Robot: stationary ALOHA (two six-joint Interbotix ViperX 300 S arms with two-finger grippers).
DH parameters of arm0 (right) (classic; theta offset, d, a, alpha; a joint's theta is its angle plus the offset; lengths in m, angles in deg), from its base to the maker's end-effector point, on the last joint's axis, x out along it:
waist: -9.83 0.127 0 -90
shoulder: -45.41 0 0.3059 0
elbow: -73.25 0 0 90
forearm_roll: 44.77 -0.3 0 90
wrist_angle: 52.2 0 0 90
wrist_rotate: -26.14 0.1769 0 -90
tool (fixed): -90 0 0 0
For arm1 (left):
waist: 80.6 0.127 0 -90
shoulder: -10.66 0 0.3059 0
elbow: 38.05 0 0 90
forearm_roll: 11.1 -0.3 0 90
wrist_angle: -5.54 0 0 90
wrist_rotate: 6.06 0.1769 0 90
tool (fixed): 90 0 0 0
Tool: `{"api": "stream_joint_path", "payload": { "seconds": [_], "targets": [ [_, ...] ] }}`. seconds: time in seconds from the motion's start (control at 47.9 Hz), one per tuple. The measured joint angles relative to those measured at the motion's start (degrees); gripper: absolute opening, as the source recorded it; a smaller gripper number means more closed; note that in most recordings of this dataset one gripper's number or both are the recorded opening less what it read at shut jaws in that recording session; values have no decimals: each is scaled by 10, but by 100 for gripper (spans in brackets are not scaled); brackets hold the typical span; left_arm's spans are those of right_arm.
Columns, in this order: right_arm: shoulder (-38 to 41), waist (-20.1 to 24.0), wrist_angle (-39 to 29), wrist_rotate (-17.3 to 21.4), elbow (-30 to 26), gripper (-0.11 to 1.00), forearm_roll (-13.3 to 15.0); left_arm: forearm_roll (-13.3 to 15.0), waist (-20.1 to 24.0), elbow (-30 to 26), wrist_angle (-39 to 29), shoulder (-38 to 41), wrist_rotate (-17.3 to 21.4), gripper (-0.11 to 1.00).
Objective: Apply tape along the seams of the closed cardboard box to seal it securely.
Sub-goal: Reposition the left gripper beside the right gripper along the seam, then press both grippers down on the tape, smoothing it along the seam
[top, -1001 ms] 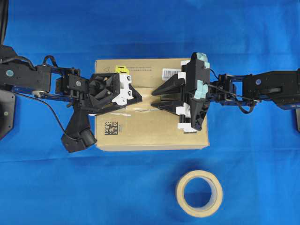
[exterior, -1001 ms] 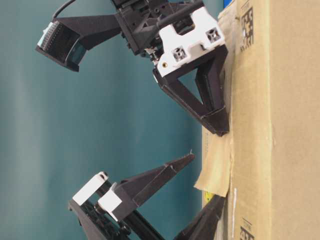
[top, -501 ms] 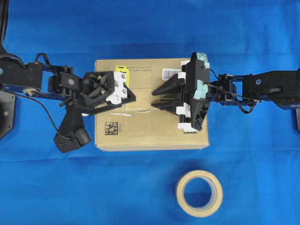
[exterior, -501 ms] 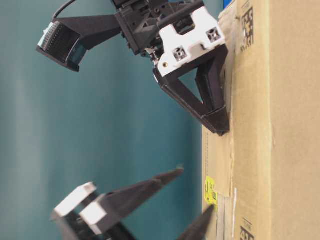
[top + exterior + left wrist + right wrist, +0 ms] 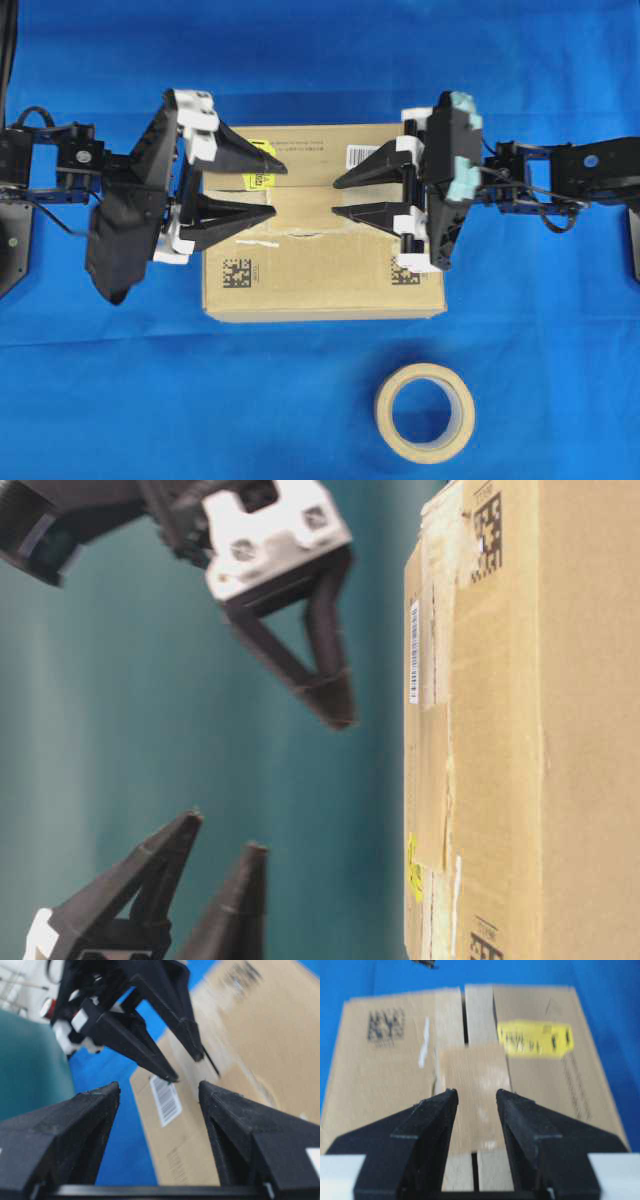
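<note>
Blue cloth covers the tabletop (image 5: 320,60), and the cardboard box (image 5: 320,285) sits at its middle with its flaps shut. Along the top runs the seam (image 5: 465,1015), a dark gap edged with pale grey torn residue. A short tan strip of tape (image 5: 472,1090) lies flat across that seam near the middle of the box top, between the yellow sticker (image 5: 536,1038) and a black square code (image 5: 385,1024). The white barcode label (image 5: 362,156) sits by the far edge of the top in the overhead view. The left hand (image 5: 270,188) hovers over the left end of the box with its fingers spread wide, grasping nothing; the right hand (image 5: 340,197) hovers over the right part, likewise released and empty. Their tips face each other across the tape. From table level both hands stand clear of the box top. A roll of beige tape (image 5: 425,412) lies flat on the cloth nearer the front, well apart from the box.
</note>
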Motion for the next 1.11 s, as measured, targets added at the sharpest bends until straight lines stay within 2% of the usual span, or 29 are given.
{"api": "stream_joint_path", "payload": {
  "seconds": [0.063,0.125,0.188,0.271,0.334,0.438,0.668,0.918,1.106],
  "targets": [
    [-4,-1,10,-3,-1,45,2,0,0,3,17,-2,-69,58],
    [-4,-4,23,-4,-4,39,2,0,0,4,25,-2,-133,48],
    [-1,-8,28,-5,-9,25,3,0,0,7,32,-1,-207,30],
    [10,-11,31,-5,-18,2,4,-1,0,10,39,6,-278,9],
    [20,-13,32,-5,-25,-1,4,-1,0,11,45,14,-315,-1],
    [36,-12,31,-5,-37,-1,4,-2,-1,11,54,33,-338,0],
    [70,-14,32,-6,-54,-1,4,-2,-4,11,74,82,-353,0],
    [110,-14,32,-6,-64,-1,4,-2,-4,11,89,142,-404,0],
    [126,-14,32,-4,-64,-1,4,-2,-3,11,91,175,-425,0]
  ]
}}
